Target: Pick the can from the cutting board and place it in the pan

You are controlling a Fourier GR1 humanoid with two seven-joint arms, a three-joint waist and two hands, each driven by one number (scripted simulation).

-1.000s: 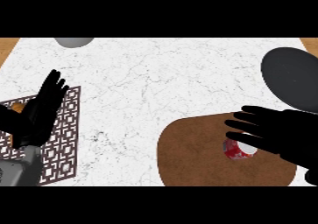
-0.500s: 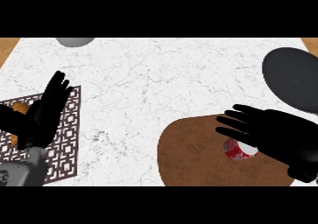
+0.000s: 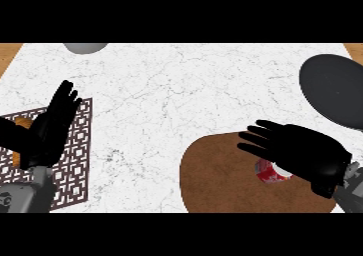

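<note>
Right hand spread above can

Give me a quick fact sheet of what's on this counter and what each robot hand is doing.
counter: white marble top
cutting board: brown, rounded, lower right
can: red and white, on the cutting board, partly hidden under the right robot hand
pan: dark, round, at the right edge
patterned mat: lower left
grey object: top edge, only partly in view
right robot hand: open, spread over the can
left robot hand: open, resting over the mat

Left hand rests open, fingers up; right hand hovers, fingers seemingly spread.
</note>
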